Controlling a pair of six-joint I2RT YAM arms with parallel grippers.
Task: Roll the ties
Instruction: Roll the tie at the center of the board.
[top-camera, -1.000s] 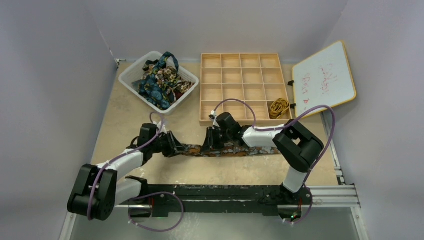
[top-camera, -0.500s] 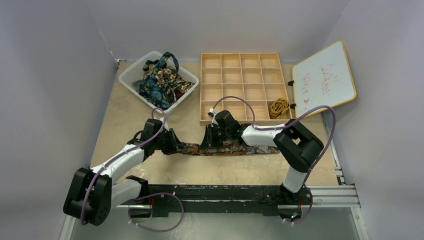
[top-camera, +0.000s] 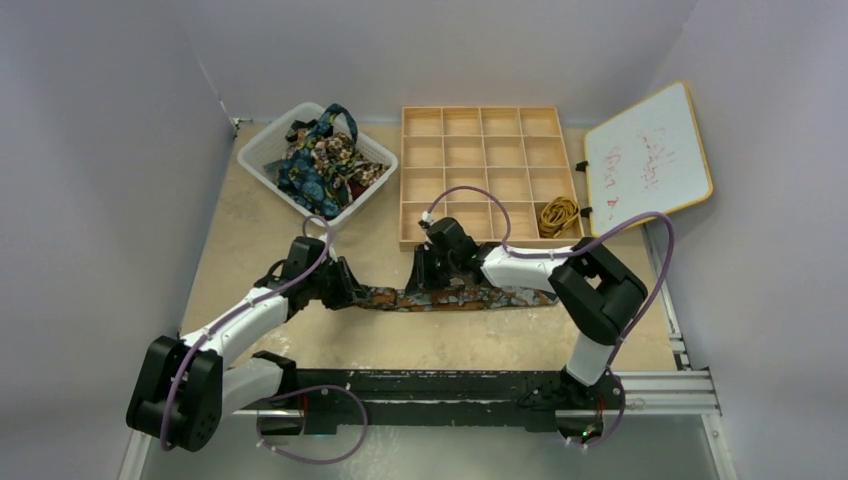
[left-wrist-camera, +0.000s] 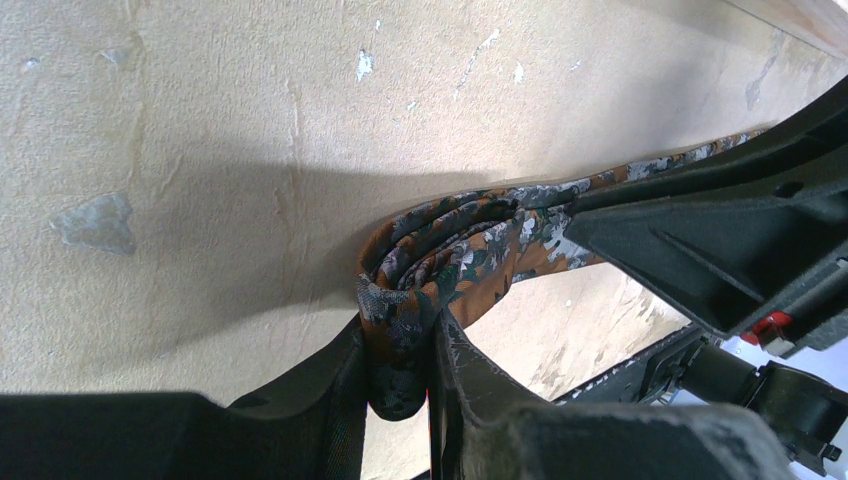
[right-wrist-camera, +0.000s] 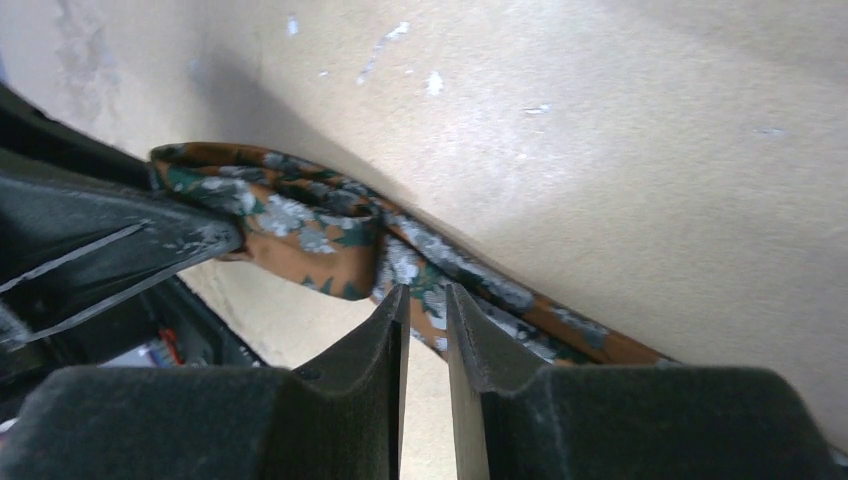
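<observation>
A dark brown tie (top-camera: 480, 297) with orange-grey blotches lies flat across the middle of the table. Its left end is wound into a small roll (left-wrist-camera: 430, 260). My left gripper (top-camera: 349, 289) is shut on that roll, and the left wrist view shows the folded fabric squeezed between the fingers of the left gripper (left-wrist-camera: 400, 345). My right gripper (top-camera: 421, 284) sits on the tie a short way right of the roll. In the right wrist view the right gripper (right-wrist-camera: 427, 292) is nearly closed, its fingertips over the tie (right-wrist-camera: 300, 230) with nothing pinched between them.
A white basket (top-camera: 268, 172) at the back left holds several bunched ties (top-camera: 320, 160). A wooden compartment tray (top-camera: 480, 120) stands behind the arms, with a gold-yellow rolled tie (top-camera: 558, 213) in its near right cell. A whiteboard (top-camera: 648, 160) leans at the right.
The right gripper has shifted slightly toward the back of the table. The left forearm has swung outward. The right gripper's jaws have narrowed a little.
</observation>
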